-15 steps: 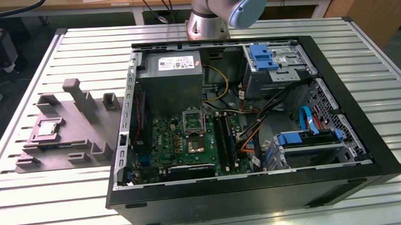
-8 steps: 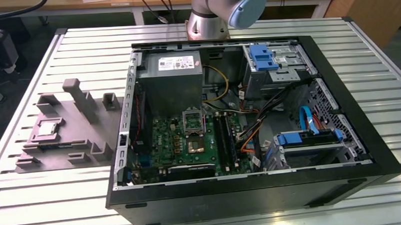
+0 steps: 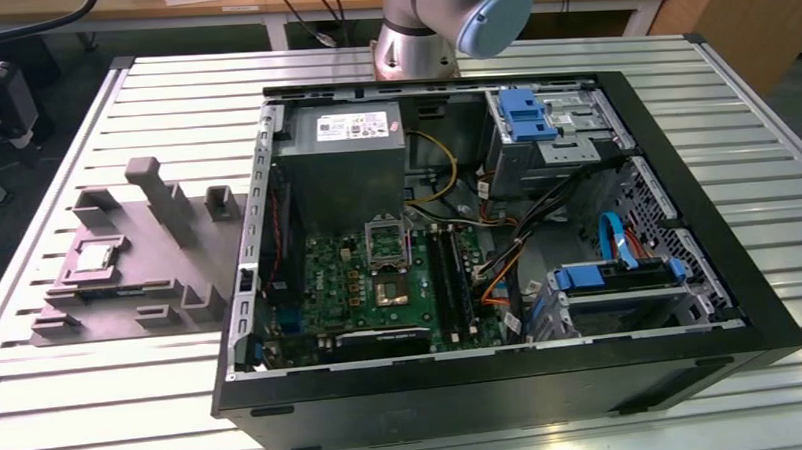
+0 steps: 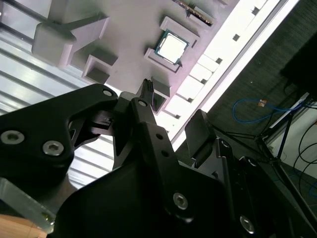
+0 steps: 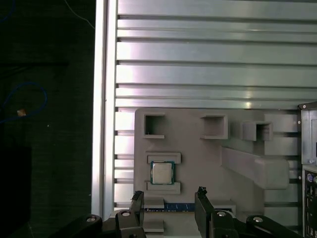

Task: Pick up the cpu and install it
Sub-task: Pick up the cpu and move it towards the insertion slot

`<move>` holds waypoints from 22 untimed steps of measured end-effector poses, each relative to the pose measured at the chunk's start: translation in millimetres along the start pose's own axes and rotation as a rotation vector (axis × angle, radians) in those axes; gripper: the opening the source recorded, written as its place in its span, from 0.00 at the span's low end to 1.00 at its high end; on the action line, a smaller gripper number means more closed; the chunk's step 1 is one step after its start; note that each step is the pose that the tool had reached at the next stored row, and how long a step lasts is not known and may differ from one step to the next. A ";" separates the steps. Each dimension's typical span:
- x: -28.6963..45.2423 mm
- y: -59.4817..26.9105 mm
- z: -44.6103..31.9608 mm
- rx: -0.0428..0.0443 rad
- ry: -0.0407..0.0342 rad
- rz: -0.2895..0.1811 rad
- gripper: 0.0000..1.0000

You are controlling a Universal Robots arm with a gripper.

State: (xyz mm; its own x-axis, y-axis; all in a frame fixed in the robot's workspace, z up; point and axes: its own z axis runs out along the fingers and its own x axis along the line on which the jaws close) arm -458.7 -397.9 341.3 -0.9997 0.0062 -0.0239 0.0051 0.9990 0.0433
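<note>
The cpu point(image 5: 162, 172) is a small silvery square chip lying flat in a pocket of the grey moulded tray point(image 5: 198, 153). In the second wrist view the cpu point(image 4: 172, 46) lies beyond the black fingertips, and in the exterior view the cpu point(image 3: 93, 258) sits on the tray point(image 3: 136, 289) to the left of the computer case. My gripper point(image 5: 168, 196) hovers above the tray, open, with its two black fingers apart and nothing between them. The chip lies just past the fingertips point(image 4: 145, 88). The motherboard socket point(image 3: 387, 288) stands uncovered with its frame raised.
The open black computer case point(image 3: 514, 381) holds a grey power supply point(image 3: 350, 157), drive cages with blue clips point(image 3: 527, 116) and loose cables. A blue memory strip point(image 5: 178, 207) lies in the tray beside the chip. The tray's tall posts point(image 3: 150, 179) rise near it. The slatted metal table point(image 5: 208, 59) ends close by.
</note>
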 end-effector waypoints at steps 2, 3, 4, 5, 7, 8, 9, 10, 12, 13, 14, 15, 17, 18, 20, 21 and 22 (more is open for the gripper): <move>0.0 0.0 0.4 0.0000 0.0000 0.000 0.53; 0.0 0.0 0.4 0.0000 0.0001 0.000 0.53; 0.0 0.0 0.6 0.0000 0.0000 0.000 0.53; 0.0 0.0 0.9 -0.0001 -0.0001 0.000 0.53; 0.0 -0.1 1.2 0.0000 0.0000 0.000 0.53; 0.0 -0.1 1.4 0.0000 0.0000 0.000 0.53; 0.0 -0.1 1.7 -0.0001 -0.0001 0.000 0.53; 0.0 -0.1 1.9 0.0000 0.0000 0.000 0.53; 0.0 -0.1 2.3 0.0000 0.0000 0.000 0.53; 0.1 -0.1 2.6 0.0000 -0.0001 0.000 0.53; 0.1 -0.1 2.9 -0.0001 -0.0001 0.000 0.53; 0.1 -0.1 3.2 -0.0001 -0.0001 0.000 0.53; 0.1 -0.2 3.8 0.0000 -0.0001 0.000 0.53; 0.1 -0.2 4.1 0.0000 0.0000 0.000 0.53; 0.1 -0.2 4.6 0.0000 0.0000 0.000 0.53; 0.1 -0.2 4.9 0.0000 0.0000 0.000 0.53; 0.1 -0.2 5.2 0.0000 0.0000 0.000 0.53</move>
State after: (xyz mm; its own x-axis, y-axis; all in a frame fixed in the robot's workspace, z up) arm -458.7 -397.9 336.2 -0.9997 0.0062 -0.0239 0.0051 0.9990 0.0434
